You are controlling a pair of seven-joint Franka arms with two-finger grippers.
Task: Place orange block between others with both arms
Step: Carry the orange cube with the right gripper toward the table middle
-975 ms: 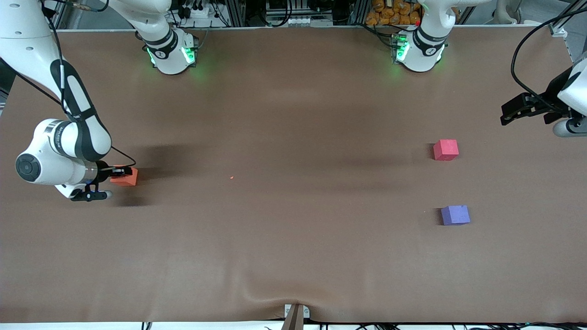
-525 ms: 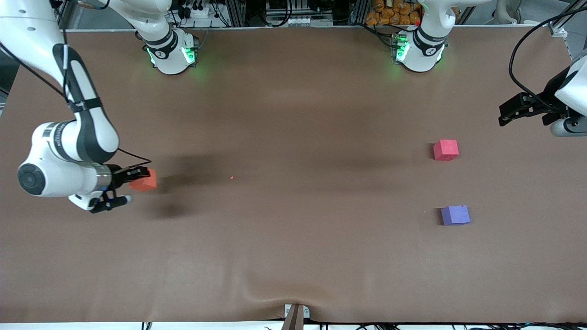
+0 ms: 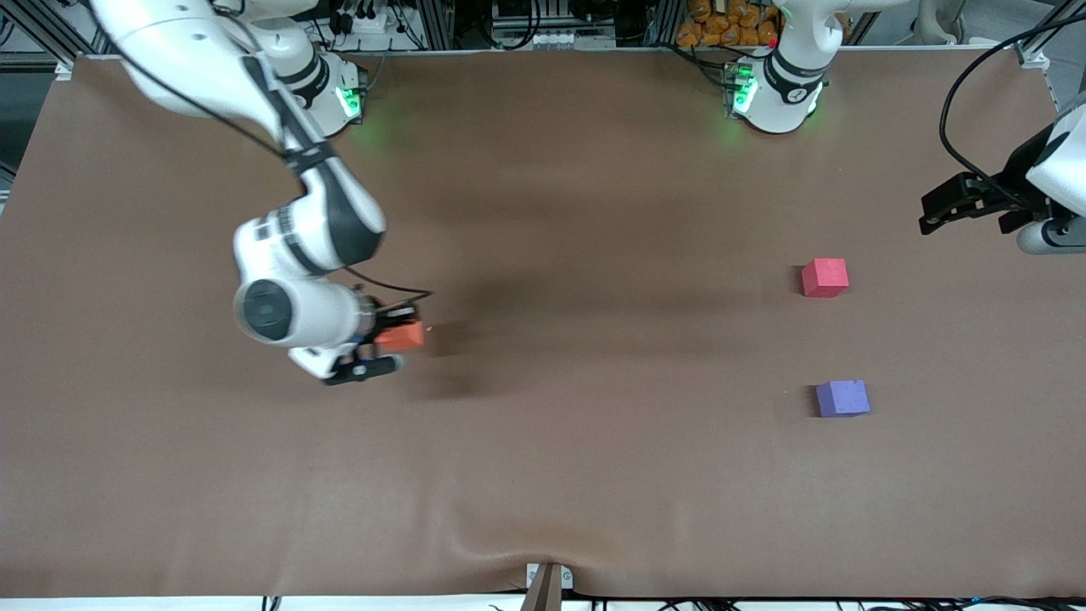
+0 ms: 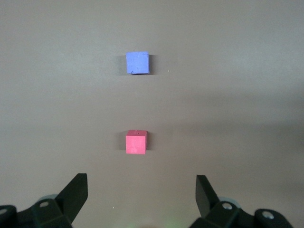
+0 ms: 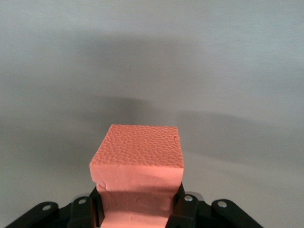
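My right gripper point(image 3: 392, 333) is shut on the orange block point(image 3: 400, 337), carrying it above the brown table toward the middle. In the right wrist view the orange block point(image 5: 137, 166) sits squeezed between the two black fingers point(image 5: 183, 209). The pinkish-red cube point(image 3: 825, 277) and the purple-blue cube point(image 3: 842, 398) rest apart near the left arm's end, the purple-blue one nearer the front camera. My left gripper point(image 3: 942, 212) hangs open and empty at that end. Its wrist view shows the pinkish-red cube point(image 4: 136, 142) and the purple-blue cube point(image 4: 137, 63) ahead of its spread fingers point(image 4: 76, 192).
A brown mat point(image 3: 543, 475) covers the whole table. A tiny orange crumb point(image 3: 429, 327) lies by the held block. Both green-lit arm bases point(image 3: 318, 98) stand along the edge farthest from the front camera. A black cable point(image 3: 954, 110) loops over the left arm's end.
My right arm has lifted the orange block and swung it from the right arm's end toward the table's middle. The left gripper has barely shifted. Both cubes stay put.
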